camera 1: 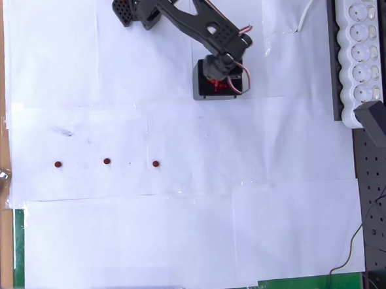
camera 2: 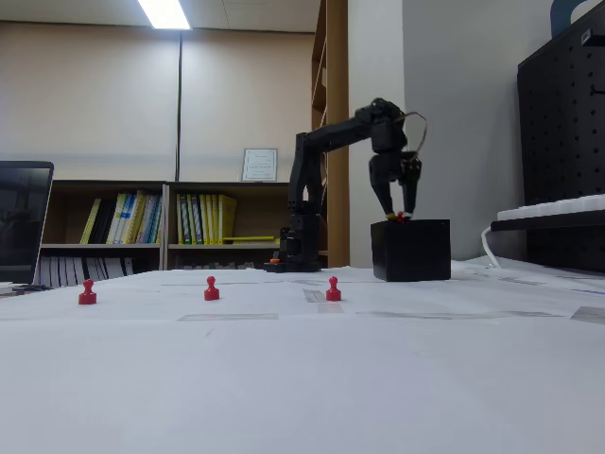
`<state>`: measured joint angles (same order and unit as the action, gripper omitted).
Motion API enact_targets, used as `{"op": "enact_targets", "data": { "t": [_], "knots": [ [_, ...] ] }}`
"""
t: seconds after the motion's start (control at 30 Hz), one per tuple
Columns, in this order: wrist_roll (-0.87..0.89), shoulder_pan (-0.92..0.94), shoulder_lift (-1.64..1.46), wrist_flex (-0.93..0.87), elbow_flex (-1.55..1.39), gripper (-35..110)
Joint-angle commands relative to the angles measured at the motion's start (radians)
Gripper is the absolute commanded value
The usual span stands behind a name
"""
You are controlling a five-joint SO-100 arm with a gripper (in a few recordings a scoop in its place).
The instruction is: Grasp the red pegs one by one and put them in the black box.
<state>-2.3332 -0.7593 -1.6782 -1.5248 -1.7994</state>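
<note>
White paper sheets [camera 1: 185, 236] are covering the table, with a white power strip [camera 1: 361, 46] lying along its right edge in the overhead view; in the fixed view a bookshelf [camera 2: 142, 222] is standing against the far wall under a ceiling light [camera 2: 165, 13]; the black arm [camera 1: 185, 14] is reaching from the top of the table to the black box [camera 1: 199, 91], and in the fixed view the gripper [camera 2: 398, 210] is pointing straight down over the box [camera 2: 411, 251], its fingertips sitting right at the rim; something red is showing between the tips there, and red is showing inside the box beneath the gripper [camera 1: 223, 83] from above; whether the fingers are pinching it or standing apart I cannot tell; three red pegs are standing upright in a row on the paper, well apart from the box; left [camera 1: 58, 164], middle [camera 1: 107, 161] and right [camera 1: 155, 164] in the overhead view, and likewise [camera 2: 87, 292], [camera 2: 212, 288], [camera 2: 333, 289] in the fixed view.
</note>
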Motion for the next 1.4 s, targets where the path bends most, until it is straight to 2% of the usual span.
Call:
{"op": "enact_targets", "data": {
  "t": [0.0, 0.2, 0.43, 0.57, 0.77, 0.97, 1.37],
  "knots": [
    [0.0, -0.003, -0.015, 0.029, -0.066, 5],
    [0.017, 0.003, -0.011, 0.018, -0.055, 21],
    [0.006, 0.074, 0.196, -0.055, -0.152, 24],
    [0.026, 0.196, 0.365, 0.014, -0.141, 24],
    [0.213, 0.423, 0.545, 0.268, 0.186, 24],
    [0.433, 0.62, 0.463, 0.615, 0.537, 23],
    [0.601, 0.713, 0.147, 1.166, 0.676, 23]
  ]
}}
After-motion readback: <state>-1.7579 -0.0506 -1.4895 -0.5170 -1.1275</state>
